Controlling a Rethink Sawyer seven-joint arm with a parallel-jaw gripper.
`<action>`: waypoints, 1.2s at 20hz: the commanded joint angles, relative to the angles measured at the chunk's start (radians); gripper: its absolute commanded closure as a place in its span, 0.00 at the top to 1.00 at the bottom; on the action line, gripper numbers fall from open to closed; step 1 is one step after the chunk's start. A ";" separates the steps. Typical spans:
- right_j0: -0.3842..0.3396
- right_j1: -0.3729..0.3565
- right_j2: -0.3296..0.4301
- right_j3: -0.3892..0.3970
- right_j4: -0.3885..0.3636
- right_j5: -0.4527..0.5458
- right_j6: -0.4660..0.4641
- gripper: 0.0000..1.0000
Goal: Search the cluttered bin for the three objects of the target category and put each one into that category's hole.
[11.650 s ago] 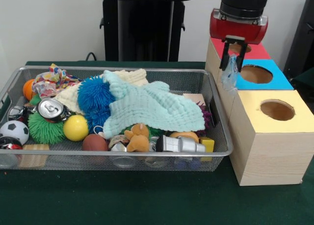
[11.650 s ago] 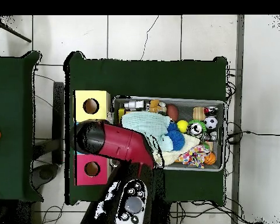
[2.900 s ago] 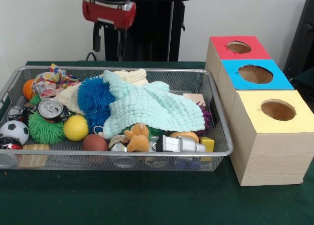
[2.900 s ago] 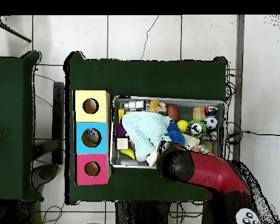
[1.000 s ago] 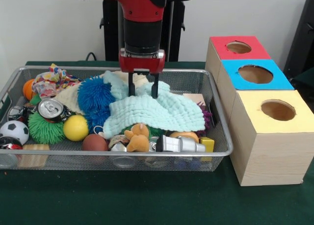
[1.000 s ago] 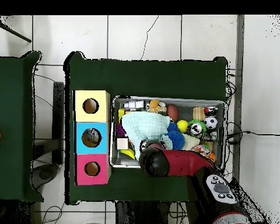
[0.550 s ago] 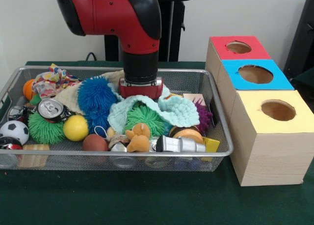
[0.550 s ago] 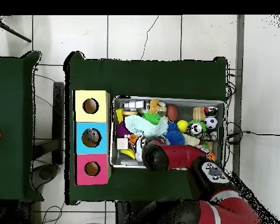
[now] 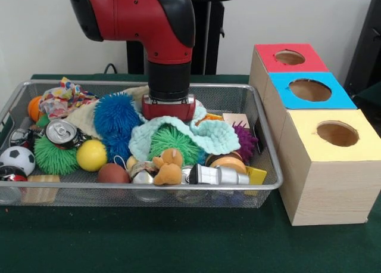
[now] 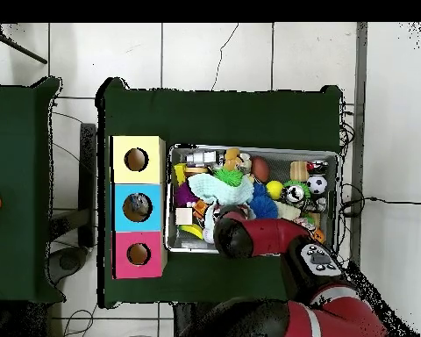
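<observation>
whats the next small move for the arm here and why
Probably a short straight lift. The gripper is pressed down into the mint cloth, which is bunched around it in the wire bin, and a green spiky ball shows under the cloth. Raising it would show whether the cloth comes along and uncover more beneath. The fingers are buried, so I can't tell the grip.

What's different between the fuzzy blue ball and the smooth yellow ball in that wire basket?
The spiky blue rubber ball is clearly larger and covered in soft strands; the smooth yellow ball is smaller, with a plain surface. The blue one lies further back, against the bunched pale green cloth; the yellow one sits nearer the front, beside a silver drink can. Both are round and rest in the wire mesh basket.
</observation>
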State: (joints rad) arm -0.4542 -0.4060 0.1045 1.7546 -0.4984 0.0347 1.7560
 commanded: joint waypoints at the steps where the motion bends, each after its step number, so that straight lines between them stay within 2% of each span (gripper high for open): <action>1: -0.044 -0.032 0.108 -0.037 -0.005 0.141 -0.004 0.00; 4: -0.103 -0.135 0.140 0.004 0.004 0.256 -0.075 0.00; 7: -0.147 -0.212 0.167 0.002 0.015 0.361 -0.140 0.00; 12: -0.217 -0.306 0.227 0.017 0.006 0.491 -0.221 0.00; 18: -0.271 -0.374 0.279 0.030 -0.014 0.570 -0.237 0.00; 24: -0.302 -0.428 0.280 0.016 -0.037 0.614 -0.233 0.00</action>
State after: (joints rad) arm -0.7321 -0.7615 0.2934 1.7795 -0.5008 0.5204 1.7560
